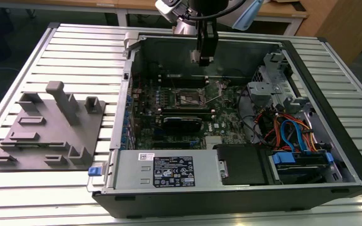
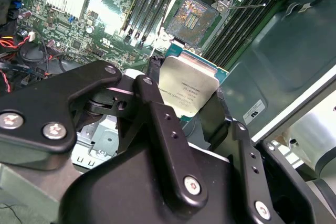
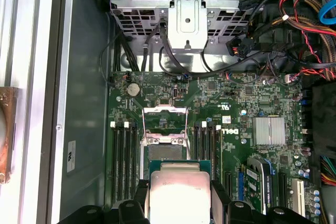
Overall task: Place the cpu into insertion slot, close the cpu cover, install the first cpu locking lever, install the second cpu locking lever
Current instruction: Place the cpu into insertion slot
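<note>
Tool (image 2: 185, 81) grips cpu (image 2: 190, 92) nr insertion slot (image 2: 193, 17).

The tool (image 2: 186, 94) grips the silver-topped cpu (image 2: 190, 83) apart from the open insertion slot (image 2: 193, 17).

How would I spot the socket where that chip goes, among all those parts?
Look inside the open computer case, at the green motherboard lying in it. In the exterior view the insertion slot sits just below the gripper, which holds the cpu. It is square with a dark centre, unlike the long narrow slots flanking it.
</note>
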`<state>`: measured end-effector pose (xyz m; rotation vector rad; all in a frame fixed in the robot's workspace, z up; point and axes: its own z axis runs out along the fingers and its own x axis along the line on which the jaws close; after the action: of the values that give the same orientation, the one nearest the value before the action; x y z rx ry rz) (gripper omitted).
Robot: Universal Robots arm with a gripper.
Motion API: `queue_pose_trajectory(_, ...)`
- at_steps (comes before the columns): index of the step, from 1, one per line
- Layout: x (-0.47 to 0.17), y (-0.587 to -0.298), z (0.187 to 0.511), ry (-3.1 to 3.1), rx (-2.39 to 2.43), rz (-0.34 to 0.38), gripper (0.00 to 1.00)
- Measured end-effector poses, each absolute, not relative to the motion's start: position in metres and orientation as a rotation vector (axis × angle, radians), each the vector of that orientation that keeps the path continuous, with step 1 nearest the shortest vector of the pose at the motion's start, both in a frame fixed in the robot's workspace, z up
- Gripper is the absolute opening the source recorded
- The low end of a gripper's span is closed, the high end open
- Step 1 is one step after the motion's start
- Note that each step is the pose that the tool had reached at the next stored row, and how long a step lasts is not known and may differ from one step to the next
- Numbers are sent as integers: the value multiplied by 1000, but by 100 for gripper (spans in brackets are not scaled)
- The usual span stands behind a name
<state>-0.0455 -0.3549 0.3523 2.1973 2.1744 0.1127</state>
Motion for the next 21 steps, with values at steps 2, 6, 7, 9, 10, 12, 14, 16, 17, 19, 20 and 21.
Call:
queue_pose_trajectory(2,-46,-355,352,2174,2197,113,54)
queue_pose_trajectory(6,-46,-355,352,2176,2196,113,54)
queue_pose_trajectory(7,-46,-355,351,2182,2190,114,54)
queue_pose_trajectory(9,-46,-355,348,2201,2172,113,54)
queue_pose_trajectory(10,-46,-355,346,2206,2167,114,54)
queue_pose_trajectory(12,-46,-355,342,2209,2165,114,54)
queue_pose_trajectory(14,-46,-355,339,2209,2164,114,54)
queue_pose_trajectory(16,-46,-355,338,2209,2165,114,54)
queue_pose_trajectory(17,-46,-355,338,2209,2165,114,54)
queue_pose_trajectory(19,-46,-355,338,2209,2165,114,54)
queue_pose_trajectory(20,-45,-355,338,2209,2165,114,54)
queue_pose_trajectory(21,-46,-355,338,2209,2165,114,54)
